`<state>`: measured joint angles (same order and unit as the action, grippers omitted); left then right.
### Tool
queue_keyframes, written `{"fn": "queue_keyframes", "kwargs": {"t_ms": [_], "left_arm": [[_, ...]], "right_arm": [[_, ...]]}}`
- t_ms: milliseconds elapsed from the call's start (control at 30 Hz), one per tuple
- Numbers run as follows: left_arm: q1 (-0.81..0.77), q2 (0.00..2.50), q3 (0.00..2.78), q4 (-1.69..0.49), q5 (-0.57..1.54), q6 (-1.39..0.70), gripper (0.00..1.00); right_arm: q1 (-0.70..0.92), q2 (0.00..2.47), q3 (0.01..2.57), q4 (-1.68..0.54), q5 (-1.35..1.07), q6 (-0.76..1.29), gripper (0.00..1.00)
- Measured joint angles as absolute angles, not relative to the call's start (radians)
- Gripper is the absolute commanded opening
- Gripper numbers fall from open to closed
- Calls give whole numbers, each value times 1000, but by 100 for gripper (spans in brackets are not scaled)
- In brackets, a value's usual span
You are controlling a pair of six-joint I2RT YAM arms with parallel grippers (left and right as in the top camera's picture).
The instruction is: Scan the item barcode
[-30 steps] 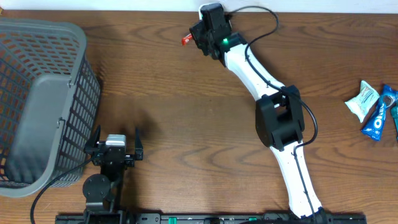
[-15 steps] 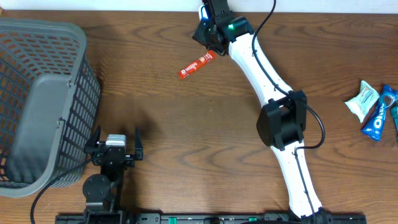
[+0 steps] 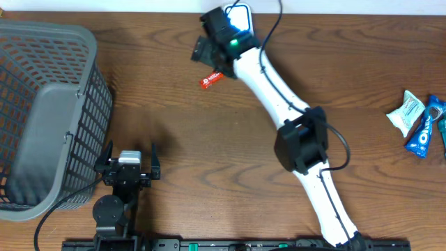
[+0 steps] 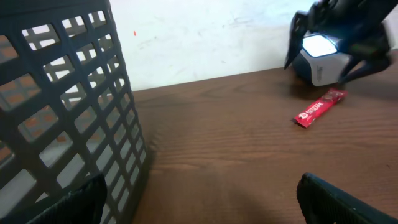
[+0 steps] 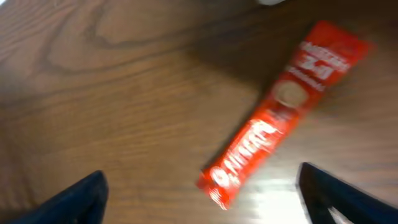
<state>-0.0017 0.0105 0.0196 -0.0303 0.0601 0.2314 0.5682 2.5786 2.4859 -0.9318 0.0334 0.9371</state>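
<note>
Red with white lettering, the slim sachet [image 3: 211,80] lies flat on the wooden bench [image 3: 209,153] toward its far edge, set on a diagonal and touching nothing but the wood. The right end effector [image 3: 208,59] hangs directly over it with its jaws spread wide and nothing between them. In the right wrist view the two dark fingertips [image 5: 68,199] sit at the lower corners of the frame, and the sachet [image 5: 280,118] runs from low centre up to the right in the gap between them, clear of both. The right arm [image 3: 300,139], white with black joints, stretches across the bench from the near edge to that far spot. Just behind the sachet, by the back wall, stands a white device [image 4: 320,53] with a glowing panel, partly covered by the dark end effector in the left wrist view; the sachet [image 4: 320,107] lies just in front of it. The left end effector [image 3: 129,167] rests near the front edge, well apart from the sachet, its jaws also wide and empty. A grey plastic basket [image 3: 42,104] with lattice walls stands just to its left. At the far right edge of the bench lie a pale green snack pack [image 3: 406,111] and a blue biscuit pack [image 3: 425,132], touching each other.
</note>
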Motion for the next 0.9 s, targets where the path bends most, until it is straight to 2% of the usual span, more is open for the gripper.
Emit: {"fn": "queue_keyframes", "kwargs": {"t_ms": [100,467,600,767,833,867,900], "left_arm": [[-2,10,19,-30,60,231,98],[-2,10,20,-31,60,231,98],[-2,10,19,-31,60,231,98],[-2,10,19,-31,60,231,98],[-2,10,19,-30,60,231,98],[-2,10,19,-31,60,231,98],[-2,10,19,-31,60,231,98]], "right_arm": [[579,2629,2484,-895,72,975,77],[538,2694,2473,-902,199,977,73],[534,2715,2497,-904,206,944,69],[538,2721,2516,-992,213,860,69],[542,2720,2520,-1044,221,824,73],[542,2720,2522,-1072,226,812,73],[543,2720,2524,-1100,233,798,68]]}}
